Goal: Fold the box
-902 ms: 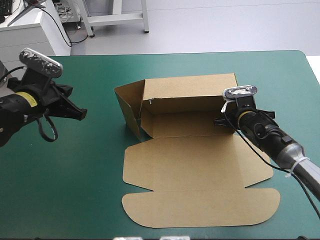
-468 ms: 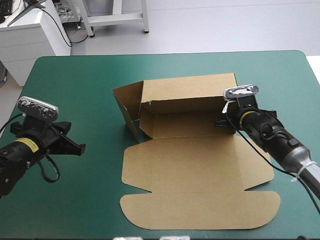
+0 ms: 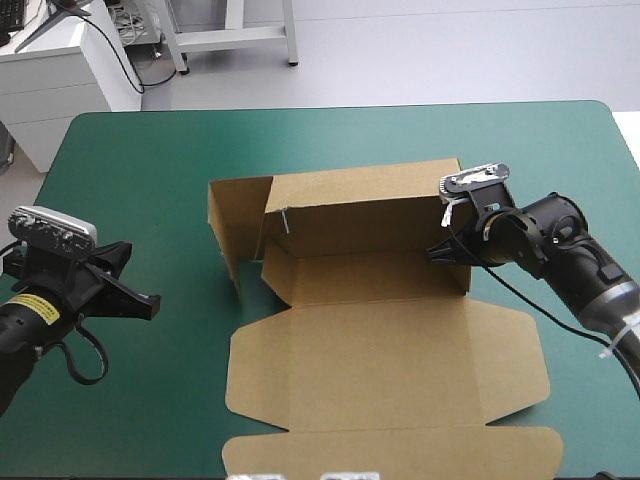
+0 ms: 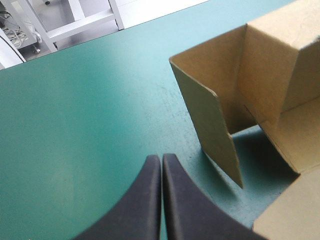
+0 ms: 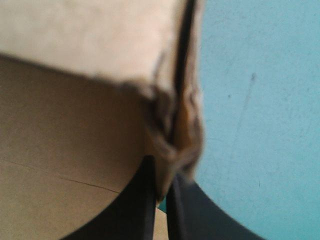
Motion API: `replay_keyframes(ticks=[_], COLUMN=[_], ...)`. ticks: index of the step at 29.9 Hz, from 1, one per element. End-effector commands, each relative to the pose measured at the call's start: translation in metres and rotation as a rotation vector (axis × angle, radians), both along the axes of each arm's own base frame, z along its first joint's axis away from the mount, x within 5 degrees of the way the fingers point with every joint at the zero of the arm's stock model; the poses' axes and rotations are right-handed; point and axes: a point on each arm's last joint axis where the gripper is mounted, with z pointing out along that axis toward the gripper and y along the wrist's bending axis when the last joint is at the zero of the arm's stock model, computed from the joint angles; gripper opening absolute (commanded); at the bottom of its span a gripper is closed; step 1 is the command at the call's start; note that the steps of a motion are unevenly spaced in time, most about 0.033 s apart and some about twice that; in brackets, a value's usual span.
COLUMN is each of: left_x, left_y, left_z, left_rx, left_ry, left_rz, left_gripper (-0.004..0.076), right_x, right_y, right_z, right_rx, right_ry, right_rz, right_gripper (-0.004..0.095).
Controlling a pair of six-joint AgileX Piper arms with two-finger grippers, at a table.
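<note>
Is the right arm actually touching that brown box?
Touching. In the right wrist view the right gripper has its jaws shut on an edge of the box.

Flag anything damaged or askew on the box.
The box has a crushed, frayed corner where the right end effector pinches it. Its left flap stands splayed outward, untucked. Nothing else stands out.

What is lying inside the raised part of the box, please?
Only bare brown board shows inside the box; no loose item. The right gripper covers its right-hand corner, so that spot is unseen.
</note>
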Motion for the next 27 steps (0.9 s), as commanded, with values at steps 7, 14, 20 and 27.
replay_keyframes(ticks=[7, 14, 20, 27], left_x=[0.0, 0.0, -0.001, -0.001], left_y=[-0.001, -0.001, 0.0, 0.0], left_z=[0.014, 0.013, 0.011, 0.009], left_rx=[-0.032, -0.03, -0.023, -0.021], left_ry=[-0.093, -0.085, -0.059, -0.041], left_rz=[-0.004, -0.003, -0.002, -0.002], left_gripper=[-0.0008, -0.0008, -0.0009, -0.0009], right_x=[0.012, 0.053, 0.081, 0.09], right_y=[0.009, 0.018, 0.029, 0.032], right_z=[-0.011, -0.045, -0.055, -0.053], right_rx=[-0.002, -0.006, 0.005, 0.009], right_ry=[0.089, 0.12, 0.078, 0.061], right_rz=[0.056, 0.039, 0.046, 0.041], right_gripper=[-0.0019, -0.0019, -0.0019, 0.0])
